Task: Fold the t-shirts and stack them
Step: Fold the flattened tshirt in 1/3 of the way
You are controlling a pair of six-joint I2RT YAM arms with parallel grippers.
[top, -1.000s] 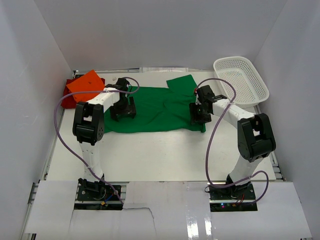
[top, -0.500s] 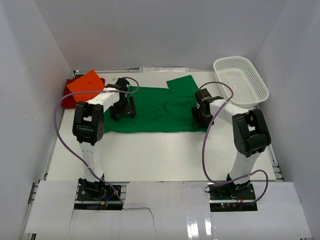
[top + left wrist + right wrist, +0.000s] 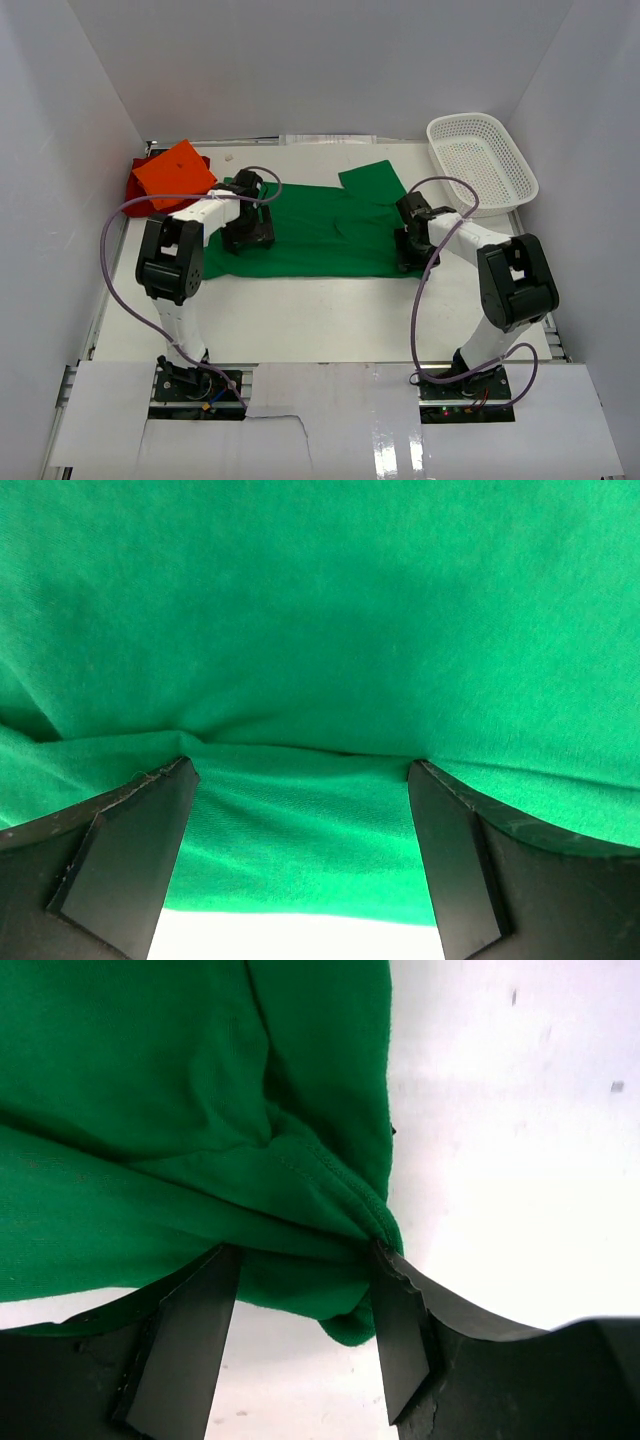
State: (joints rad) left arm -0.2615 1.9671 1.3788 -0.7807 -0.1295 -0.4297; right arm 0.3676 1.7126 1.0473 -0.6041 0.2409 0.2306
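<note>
Right gripper (image 3: 305, 1250) clenches a bunched fold at the right edge of the green t-shirt (image 3: 320, 225). Left gripper (image 3: 300, 768) sits on its left end, grip impossible to tell.

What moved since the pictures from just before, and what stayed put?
The left gripper and the right gripper slid back toward the near edge of the table, dragging the green t-shirt with them. The orange t-shirt, the dark red t-shirt under it and the basket stayed put.

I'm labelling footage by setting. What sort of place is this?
Probably a lab test cell: plain white walls box in the table, with left arm and right arm bolted at its near edge.
</note>
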